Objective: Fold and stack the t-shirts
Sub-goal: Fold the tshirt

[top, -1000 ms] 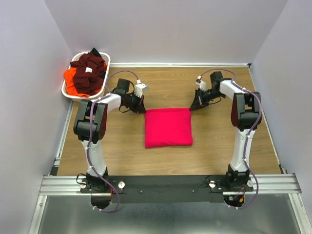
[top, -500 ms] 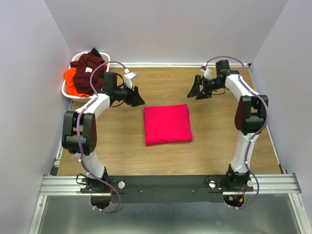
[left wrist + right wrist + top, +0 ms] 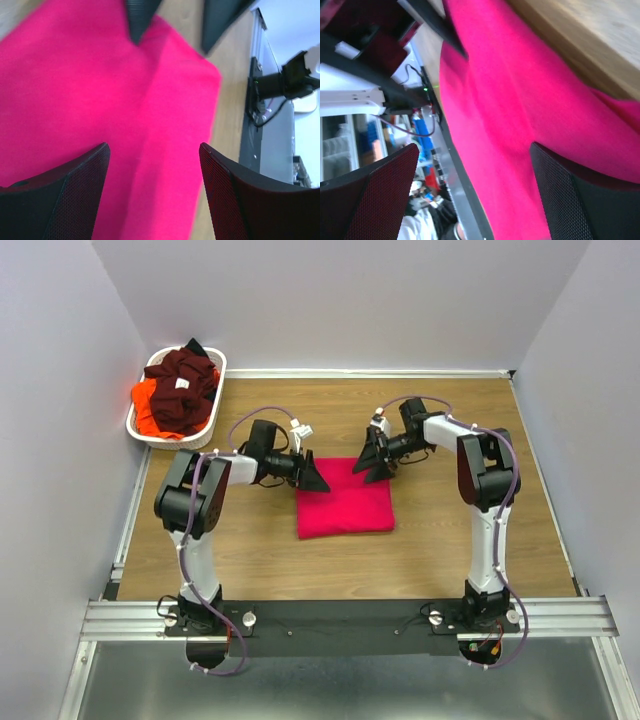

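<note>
The t-shirt [image 3: 345, 502] lies centred on the table [image 3: 450, 540], basket [image 3: 135, 426] at back-left.

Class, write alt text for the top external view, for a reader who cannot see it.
A folded pinkish-red t-shirt lies on the table, with the left gripper and right gripper both open over its far corners. A white basket at the far left holds maroon and orange t-shirts.

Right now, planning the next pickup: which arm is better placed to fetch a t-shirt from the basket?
Left. The white basket sits far left on that arm's side, and the open left gripper hovers nearer it than the right gripper.
</note>
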`<action>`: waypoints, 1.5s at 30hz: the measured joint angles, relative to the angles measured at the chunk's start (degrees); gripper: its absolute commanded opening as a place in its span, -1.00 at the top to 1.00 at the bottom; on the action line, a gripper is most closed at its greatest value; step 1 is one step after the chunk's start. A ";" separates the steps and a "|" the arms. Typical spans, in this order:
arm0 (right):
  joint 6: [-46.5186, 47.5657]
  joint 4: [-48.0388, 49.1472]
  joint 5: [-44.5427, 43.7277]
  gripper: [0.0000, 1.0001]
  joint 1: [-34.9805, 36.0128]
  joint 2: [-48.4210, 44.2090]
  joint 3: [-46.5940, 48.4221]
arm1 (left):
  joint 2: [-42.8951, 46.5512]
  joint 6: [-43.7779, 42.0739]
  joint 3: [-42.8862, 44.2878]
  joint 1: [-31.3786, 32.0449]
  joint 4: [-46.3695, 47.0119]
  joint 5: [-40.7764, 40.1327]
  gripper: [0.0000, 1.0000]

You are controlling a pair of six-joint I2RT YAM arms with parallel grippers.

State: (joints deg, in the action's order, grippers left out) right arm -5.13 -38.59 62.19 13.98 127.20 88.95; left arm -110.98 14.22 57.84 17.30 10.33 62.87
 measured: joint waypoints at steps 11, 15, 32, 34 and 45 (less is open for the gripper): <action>-0.59 -0.07 1.38 -1.00 -7.37 0.98 1.95 | -5.55 -1.31 6.82 -5.33 -0.52 1.84 -0.80; -2.21 0.76 3.23 -1.00 -6.73 -4.66 -2.54 | 2.58 -0.98 2.97 -5.40 -2.23 2.27 -0.82; -1.81 1.79 9.09 -1.00 -1.62 -0.13 -7.72 | -3.28 4.94 -1.49 1.44 4.15 7.21 -0.84; -0.92 -0.33 7.74 -1.00 -3.65 2.10 -2.62 | -5.95 1.95 3.65 -0.24 1.14 6.99 -0.85; 2.14 -7.48 9.09 -1.00 -4.09 -2.56 -0.11 | 5.35 -3.37 1.49 1.53 -7.28 6.23 -0.85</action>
State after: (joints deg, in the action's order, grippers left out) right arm -2.98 -46.06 71.29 9.89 124.64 88.84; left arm -105.62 10.85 59.33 18.83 3.05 69.10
